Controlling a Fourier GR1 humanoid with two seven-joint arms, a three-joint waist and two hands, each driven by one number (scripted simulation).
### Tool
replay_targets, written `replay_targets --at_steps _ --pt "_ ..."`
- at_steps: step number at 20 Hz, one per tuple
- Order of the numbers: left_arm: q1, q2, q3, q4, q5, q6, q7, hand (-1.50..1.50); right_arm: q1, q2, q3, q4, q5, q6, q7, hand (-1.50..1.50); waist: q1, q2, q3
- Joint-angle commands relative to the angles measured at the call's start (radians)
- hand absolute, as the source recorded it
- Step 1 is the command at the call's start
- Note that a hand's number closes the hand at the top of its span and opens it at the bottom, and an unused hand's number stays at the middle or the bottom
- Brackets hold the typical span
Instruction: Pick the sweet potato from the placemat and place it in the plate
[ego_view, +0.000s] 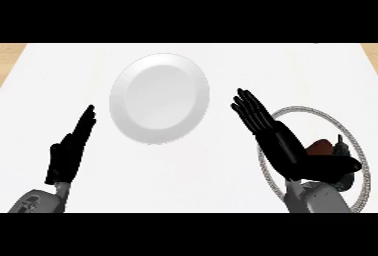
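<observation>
A kitchen or dining spot, seen from steeply above. A broad white counter (221, 65) fills the view. On it sits a white round plate (159, 98), laid out as for a meal. To the right of the plate and nearer the viewer lies a round white placemat (314, 114) with a patterned grey rim, with a reddish-brown sweet potato (319, 148) on it. Far left of the plate, at the counter's edge, a strip of pale wood (10, 59) shows.
</observation>
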Motion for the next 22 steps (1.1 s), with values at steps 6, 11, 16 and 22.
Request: replay_targets --at_steps 6,11,16,22 --pt "-0.171 0.065 0.079 -0.150 0.010 -0.035 -0.017 0.00 -0.141 -0.101 -0.311 0.263 0.228 -0.439 0.063 1.50 0.007 -0.049 -0.006" --pt "-0.176 0.044 0.061 -0.161 0.026 -0.050 0.004 0.00 -0.040 -0.229 -0.269 0.472 0.493 -0.676 0.326 1.50 0.008 -0.035 -0.012" --pt "-0.209 0.063 0.087 -0.173 0.065 -0.083 0.057 0.00 -0.114 0.031 -0.275 0.497 0.642 -1.133 0.244 -1.50 0.025 -0.048 -0.004" --pt "-0.155 0.053 0.097 -0.211 0.056 -0.082 0.079 0.00 -0.215 0.059 -0.229 0.565 0.887 -1.312 0.364 -1.50 -0.004 -0.058 -0.007"
